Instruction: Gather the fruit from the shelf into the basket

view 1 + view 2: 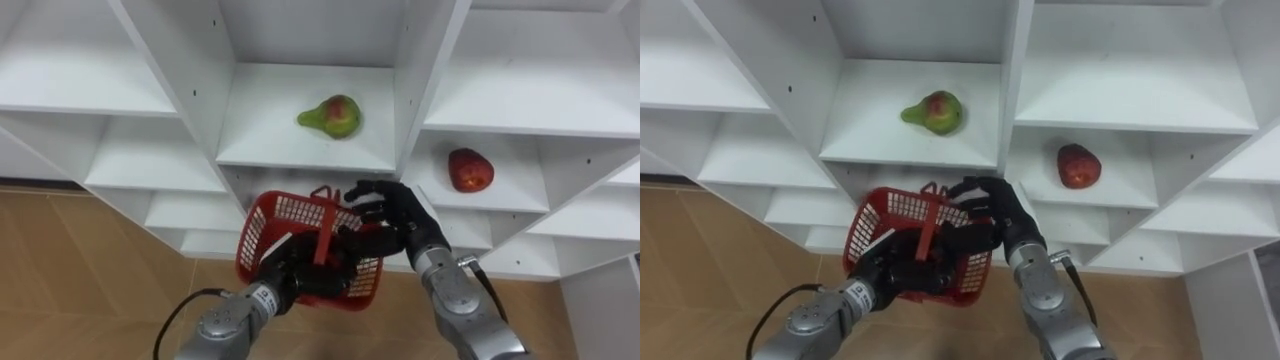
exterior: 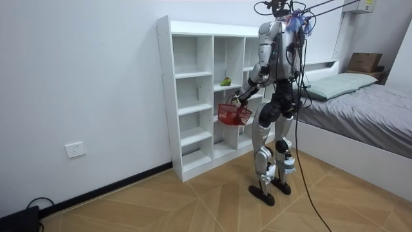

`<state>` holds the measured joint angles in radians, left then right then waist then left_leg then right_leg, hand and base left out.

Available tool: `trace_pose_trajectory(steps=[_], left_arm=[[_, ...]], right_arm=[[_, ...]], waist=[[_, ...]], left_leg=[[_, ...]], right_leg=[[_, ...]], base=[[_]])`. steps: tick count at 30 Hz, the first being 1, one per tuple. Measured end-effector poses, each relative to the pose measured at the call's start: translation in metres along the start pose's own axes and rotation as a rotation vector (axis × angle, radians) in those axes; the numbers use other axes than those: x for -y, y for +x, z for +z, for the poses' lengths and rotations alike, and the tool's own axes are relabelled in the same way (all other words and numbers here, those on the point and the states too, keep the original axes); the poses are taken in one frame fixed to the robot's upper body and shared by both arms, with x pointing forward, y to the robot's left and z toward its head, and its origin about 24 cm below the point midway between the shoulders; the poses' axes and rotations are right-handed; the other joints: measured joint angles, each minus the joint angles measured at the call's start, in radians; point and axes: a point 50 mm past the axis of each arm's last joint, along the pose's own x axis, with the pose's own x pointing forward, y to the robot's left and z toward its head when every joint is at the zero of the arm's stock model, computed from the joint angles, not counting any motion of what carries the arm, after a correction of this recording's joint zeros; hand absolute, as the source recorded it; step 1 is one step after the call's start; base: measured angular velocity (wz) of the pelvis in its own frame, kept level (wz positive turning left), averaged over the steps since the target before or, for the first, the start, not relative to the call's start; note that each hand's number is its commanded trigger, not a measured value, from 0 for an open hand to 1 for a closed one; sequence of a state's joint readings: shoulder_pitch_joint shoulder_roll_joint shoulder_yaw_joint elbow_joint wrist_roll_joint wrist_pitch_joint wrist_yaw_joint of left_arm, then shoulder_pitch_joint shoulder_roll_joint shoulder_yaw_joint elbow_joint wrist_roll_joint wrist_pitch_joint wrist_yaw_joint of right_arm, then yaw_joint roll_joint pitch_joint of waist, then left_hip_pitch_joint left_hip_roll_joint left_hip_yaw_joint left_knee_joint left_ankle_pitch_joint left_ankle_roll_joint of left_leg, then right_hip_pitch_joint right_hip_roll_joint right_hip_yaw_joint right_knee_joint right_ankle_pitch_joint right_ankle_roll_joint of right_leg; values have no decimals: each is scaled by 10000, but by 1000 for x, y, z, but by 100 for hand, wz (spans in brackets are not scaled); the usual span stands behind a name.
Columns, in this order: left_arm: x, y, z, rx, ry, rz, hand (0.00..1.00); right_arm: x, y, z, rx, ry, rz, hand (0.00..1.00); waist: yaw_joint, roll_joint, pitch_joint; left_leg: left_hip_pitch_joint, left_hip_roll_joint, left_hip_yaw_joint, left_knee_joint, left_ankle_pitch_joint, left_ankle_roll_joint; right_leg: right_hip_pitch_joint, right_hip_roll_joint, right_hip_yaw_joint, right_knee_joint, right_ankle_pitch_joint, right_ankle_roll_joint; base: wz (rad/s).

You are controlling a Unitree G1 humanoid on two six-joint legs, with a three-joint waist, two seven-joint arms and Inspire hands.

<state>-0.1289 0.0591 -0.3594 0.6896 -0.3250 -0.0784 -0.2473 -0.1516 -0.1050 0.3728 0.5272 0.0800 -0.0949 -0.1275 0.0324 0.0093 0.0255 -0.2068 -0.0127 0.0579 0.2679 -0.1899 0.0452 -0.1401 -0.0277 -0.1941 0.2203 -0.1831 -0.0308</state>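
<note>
The left hand (image 1: 297, 272) is curled round the handle of the red basket (image 1: 288, 212), the right hand (image 1: 395, 215) hangs loosely bent and empty at its rim, and beyond them in the white shelf unit (image 1: 150, 160) a pear (image 1: 331, 116) and a red apple (image 1: 470, 170) sit in neighbouring compartments, an upright divider (image 1: 415, 90) between them.

White open-shelf closet (image 1: 268, 135), two fruits on its boards.
Middle column: a green pear (image 1: 331, 117) with a red blush lies on its side near the board's centre. Next column to the right, one board lower: a red fruit (image 1: 470, 170) sits near the centre. The closet stands on a wood floor (image 2: 193, 206), its back against a white wall.
</note>
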Motion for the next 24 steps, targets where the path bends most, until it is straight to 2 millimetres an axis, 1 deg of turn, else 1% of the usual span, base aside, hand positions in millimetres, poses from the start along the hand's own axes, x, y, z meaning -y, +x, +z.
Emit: trace_pose_trajectory(steps=[7, 10, 20, 24], left_arm=[[0, 0, 0, -13, -4, -1, 100], [1, -1, -2, -19, -324, -7, 100], [0, -2, -3, -50, -360, 18, 100], [-4, -4, -7, -169, -329, 170, 100]], right_arm=[[-1, 0, -1, -32, 30, 57, 0], [-3, 0, -1, -38, 37, 107, 0], [-3, -1, -2, -111, 233, 105, 0], [-1, -1, -3, -121, 89, 100, 0]], waist=[[7, 26, -11], [6, 47, -18], [5, 46, -19], [45, 43, -18]], left_leg=[[2, 0, -1, 6, 0, 0], [14, 0, -9, 2, 0, 0], [67, 0, -2, 1, 2, -3], [119, 0, 29, -13, 3, -4]], right_leg=[[0, -1, 19, 0, 0, -1], [10, 0, 31, 0, 0, -1], [63, 0, -12, 1, 1, -1], [85, 2, 29, 8, 1, -1]], base=[[0], [0], [0], [-2]])
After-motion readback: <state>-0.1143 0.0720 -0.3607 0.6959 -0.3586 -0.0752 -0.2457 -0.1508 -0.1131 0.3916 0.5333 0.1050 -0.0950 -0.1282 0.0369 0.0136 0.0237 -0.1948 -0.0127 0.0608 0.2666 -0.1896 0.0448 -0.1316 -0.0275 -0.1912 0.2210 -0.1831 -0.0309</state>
